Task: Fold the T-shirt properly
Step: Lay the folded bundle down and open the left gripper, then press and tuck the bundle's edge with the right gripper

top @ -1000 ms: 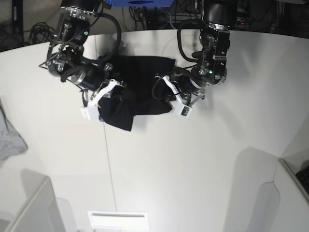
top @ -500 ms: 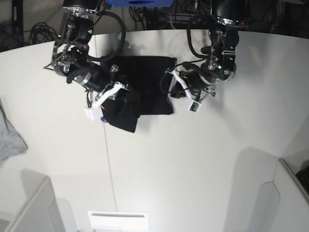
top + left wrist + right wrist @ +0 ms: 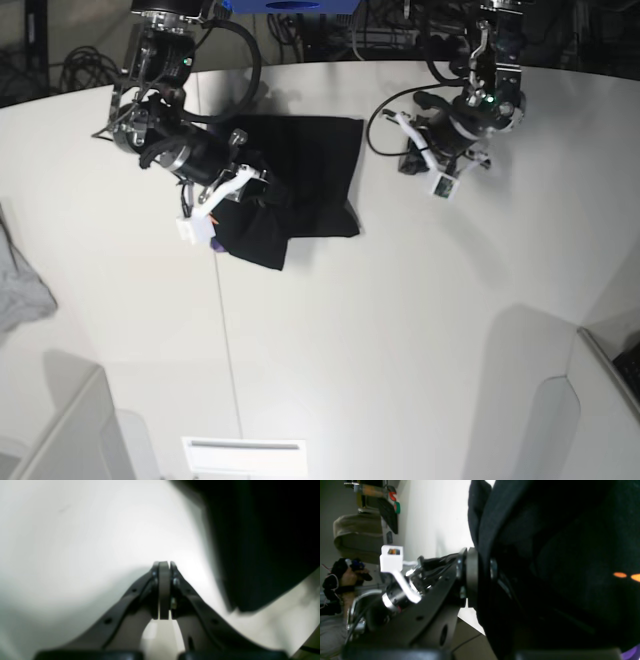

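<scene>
The black T-shirt (image 3: 310, 170) lies partly folded on the white table (image 3: 400, 330), with a bunched flap hanging toward the front left. My right gripper (image 3: 258, 196) is shut on a fold of the T-shirt; in the right wrist view (image 3: 481, 573) the cloth (image 3: 557, 555) sits clamped between the pads, with orange print spots (image 3: 620, 575) and a purple patch showing. My left gripper (image 3: 407, 160) is shut and empty, over bare table to the right of the shirt. In the left wrist view (image 3: 164, 566) the pads touch, and the shirt's edge (image 3: 262, 542) lies to their upper right.
A small grey cloth (image 3: 20, 290) lies at the table's left edge. White panels (image 3: 70, 430) and a white slotted plate (image 3: 245, 455) stand at the front. Cables and equipment (image 3: 320, 25) sit behind the table's back edge.
My left gripper has come off the shirt's right edge and moved right and back. My right gripper has barely moved and still holds its fold of the shirt.
</scene>
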Action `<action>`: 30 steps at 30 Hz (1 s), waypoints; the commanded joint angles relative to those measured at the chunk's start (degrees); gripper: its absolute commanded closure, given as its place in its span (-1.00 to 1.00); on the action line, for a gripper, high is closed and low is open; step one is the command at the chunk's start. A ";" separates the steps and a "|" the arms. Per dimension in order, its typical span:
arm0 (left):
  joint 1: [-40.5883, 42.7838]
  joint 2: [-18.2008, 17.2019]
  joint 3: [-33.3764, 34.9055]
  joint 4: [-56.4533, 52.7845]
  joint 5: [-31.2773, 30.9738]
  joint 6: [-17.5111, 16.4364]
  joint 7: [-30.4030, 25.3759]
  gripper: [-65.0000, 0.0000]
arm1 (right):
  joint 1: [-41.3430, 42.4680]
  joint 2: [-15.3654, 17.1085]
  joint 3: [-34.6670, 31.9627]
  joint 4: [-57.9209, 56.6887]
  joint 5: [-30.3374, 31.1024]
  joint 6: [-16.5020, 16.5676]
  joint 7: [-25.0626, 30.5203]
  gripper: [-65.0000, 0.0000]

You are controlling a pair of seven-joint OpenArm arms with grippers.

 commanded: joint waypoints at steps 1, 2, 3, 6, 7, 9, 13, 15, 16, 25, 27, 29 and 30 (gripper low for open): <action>0.78 -0.32 -1.22 2.02 -0.46 -0.14 -0.86 1.00 | 0.61 -0.16 -0.10 0.80 1.40 0.16 0.62 1.00; 1.92 -0.41 -2.45 2.81 -0.46 -0.14 -0.95 1.00 | 0.52 -0.16 -0.10 0.80 1.49 0.16 0.36 1.00; 2.80 -0.41 -3.68 3.42 -0.46 -0.14 -0.95 1.00 | 0.52 -0.16 -0.10 0.80 1.67 0.16 0.27 1.00; 4.47 -0.41 -7.73 3.78 -0.46 -0.23 -0.95 1.00 | 0.52 -0.16 -0.19 0.80 1.76 0.16 0.18 1.00; 4.56 -0.41 -9.05 3.60 -0.46 -0.23 -0.95 1.00 | 0.52 -0.16 -0.19 0.80 1.76 0.16 0.18 1.00; 5.00 -0.41 -11.42 3.25 -0.46 -0.23 -0.95 1.00 | 0.52 -0.16 -1.69 0.80 1.76 0.16 0.36 1.00; 5.35 -0.41 -14.15 3.25 -0.46 -0.23 -0.95 1.00 | 0.43 -0.25 -3.97 0.80 1.49 -0.98 0.80 1.00; 5.35 -0.50 -14.23 3.25 -0.46 -0.23 -0.95 1.00 | 0.43 -0.25 -4.50 0.80 1.49 -3.45 1.76 1.00; 5.35 -0.50 -14.23 3.25 -0.46 -0.23 -0.95 1.00 | 0.34 -0.16 -4.50 0.80 1.67 -4.15 2.64 1.00; 5.35 -0.50 -14.06 3.25 -0.46 -0.23 -0.95 1.00 | -0.62 -0.07 -4.50 0.80 1.49 -4.76 3.96 1.00; 5.35 -0.50 -14.06 3.25 -0.46 -0.23 -0.95 1.00 | -0.62 -0.07 -4.32 0.72 1.40 -4.76 3.96 1.00; 5.35 -0.50 -14.06 3.25 -0.46 -0.23 -0.95 1.00 | -0.62 -0.07 -4.32 0.19 1.40 -4.76 3.96 1.00; 5.35 -0.50 -14.06 3.25 -0.46 -0.23 -0.95 1.00 | -0.62 -0.07 -4.32 -0.34 1.40 -4.76 3.96 1.00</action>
